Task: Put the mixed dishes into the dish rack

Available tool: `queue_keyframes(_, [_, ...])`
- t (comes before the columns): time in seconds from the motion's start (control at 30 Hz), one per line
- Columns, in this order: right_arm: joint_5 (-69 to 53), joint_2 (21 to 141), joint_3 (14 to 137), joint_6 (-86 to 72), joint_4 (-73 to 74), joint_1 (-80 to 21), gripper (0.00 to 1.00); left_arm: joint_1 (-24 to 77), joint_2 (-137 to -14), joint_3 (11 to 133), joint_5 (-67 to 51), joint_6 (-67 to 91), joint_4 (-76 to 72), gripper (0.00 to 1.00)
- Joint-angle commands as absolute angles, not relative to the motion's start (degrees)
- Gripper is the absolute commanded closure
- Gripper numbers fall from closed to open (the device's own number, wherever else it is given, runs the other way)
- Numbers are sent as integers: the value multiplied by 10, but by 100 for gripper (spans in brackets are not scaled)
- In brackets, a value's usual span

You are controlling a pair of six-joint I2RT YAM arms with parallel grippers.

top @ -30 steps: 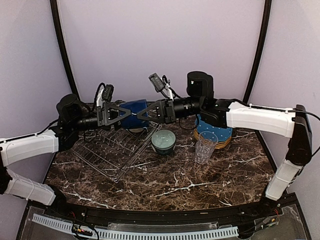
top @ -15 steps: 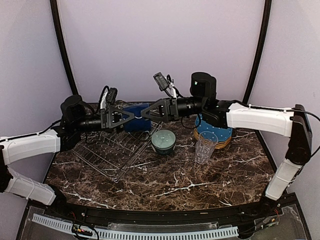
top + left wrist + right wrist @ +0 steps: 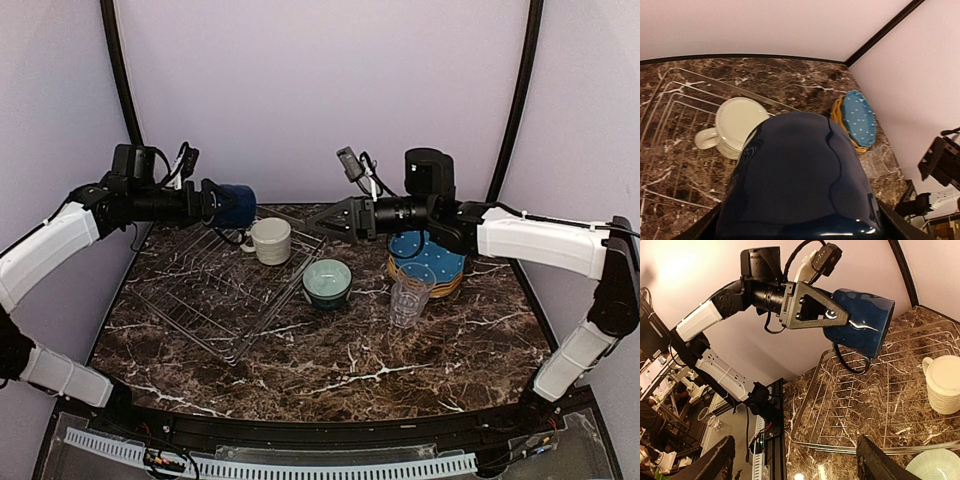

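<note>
Dark blue mug (image 3: 238,206) clamped in the left gripper (image 3: 220,204), carried in the air on its side with its handle hanging beneath, above the far left corner of the dish rack (image 3: 215,300). The gripper's fingers (image 3: 812,310) press on the mug's wall, as the right wrist camera shows. From the left wrist camera the dark blue mug fills the lower part of the view.

Opposite, the right gripper (image 3: 312,225) hangs in the air with its jaws spread wide and nothing between them. It points left toward the mug but is well apart from it, above the rack's far right corner.

Below the two grippers, the cream mug (image 3: 270,240) stands upside down at the far right corner of the silver wire rack, its handle turned to the left. The pale-teal bowl (image 3: 327,282) sits on the dark marble table (image 3: 340,370), just beside the rack's right rim.

Farther right, the clear ribbed glass (image 3: 408,297) stands upright on the table, near the bowl and in front of a stack of plates. The blue dotted plate (image 3: 432,252) lies on top of that stack, and the edge of the mustard-yellow plate (image 3: 445,288) shows beneath it.
</note>
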State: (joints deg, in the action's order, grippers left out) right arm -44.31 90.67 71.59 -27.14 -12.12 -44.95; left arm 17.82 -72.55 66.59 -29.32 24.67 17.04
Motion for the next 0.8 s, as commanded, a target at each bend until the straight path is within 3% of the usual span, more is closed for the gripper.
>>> queue_keyframes(0.0, [-423,897,698,-252,-107,-447,20,174,-790,767,-127,123,351,99])
queue_keyframes(0.3, [-412,887,677,-235,-92,-446,20,171,-967,931,30,65,455,99])
queue_keyframes(0.77, [-416,878,648,-232,-93,-438,20,166,-1166,1107,83,65,516,99])
